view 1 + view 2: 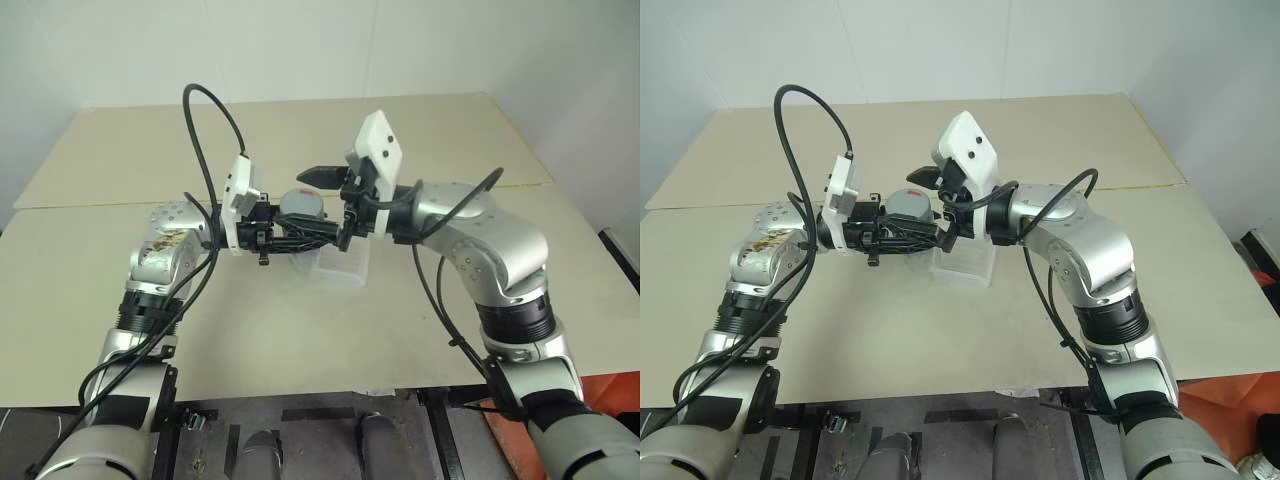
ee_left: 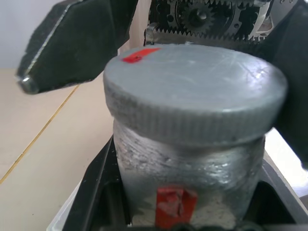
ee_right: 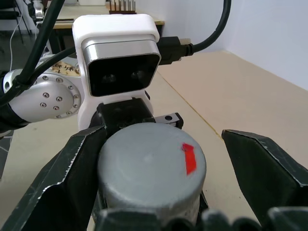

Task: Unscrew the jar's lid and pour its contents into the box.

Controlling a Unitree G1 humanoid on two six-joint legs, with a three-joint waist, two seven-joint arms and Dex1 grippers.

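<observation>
Left claw (image 1: pixel 300 235) clamps the jar (image 2: pixel 187 187) above the box (image 1: pixel 340 265); right claw (image 3: pixel 159 178) gapes around the lid (image 3: pixel 151 166).

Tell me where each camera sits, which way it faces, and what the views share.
Left eye and right eye views: on the head, looking forward and down at the table; both arms show, meeting above the box.
Left wrist view: on the left wrist, looking along the left claw, shut on the jar.
Right wrist view: on the right wrist, looking along the open right claw, its fingers either side of the lid.
Shared: the lid and its red mark appear in all views.
</observation>
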